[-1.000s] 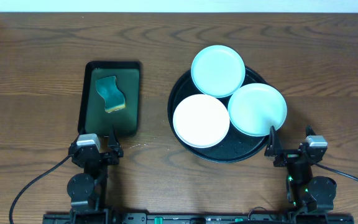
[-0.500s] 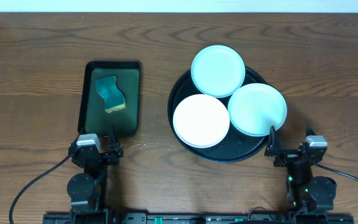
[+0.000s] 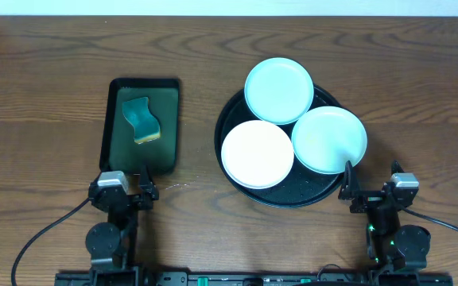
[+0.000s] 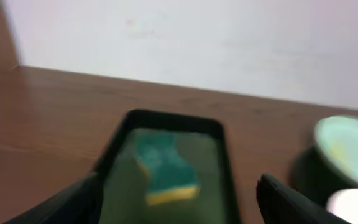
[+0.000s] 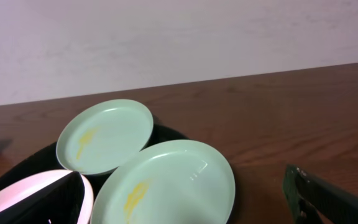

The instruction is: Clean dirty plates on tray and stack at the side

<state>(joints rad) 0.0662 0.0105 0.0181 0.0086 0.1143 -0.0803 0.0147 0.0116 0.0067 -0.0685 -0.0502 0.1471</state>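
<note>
Start configuration, seen from overhead. Three plates lie on the round black tray [image 3: 281,196]: a white plate [image 3: 258,154] at its near-left, a mint plate [image 3: 329,140] at its near-right, and a second mint plate [image 3: 279,90] at the far side, overhanging the rim. The right end effector [image 3: 370,187] hovers above the counter [image 3: 46,95] just beside the tray. Its fingers are spread wide and hold nothing. The near-right mint plate lies directly ahead of it and slightly to its left, so this arm is the nearer one. The left end effector [image 3: 124,189], also spread and empty, faces the sponge [image 3: 141,119] in the green rectangular tray [image 3: 168,151]. The sponge's long axis appears to run straight ahead, though the left wrist view is blurred.
</note>
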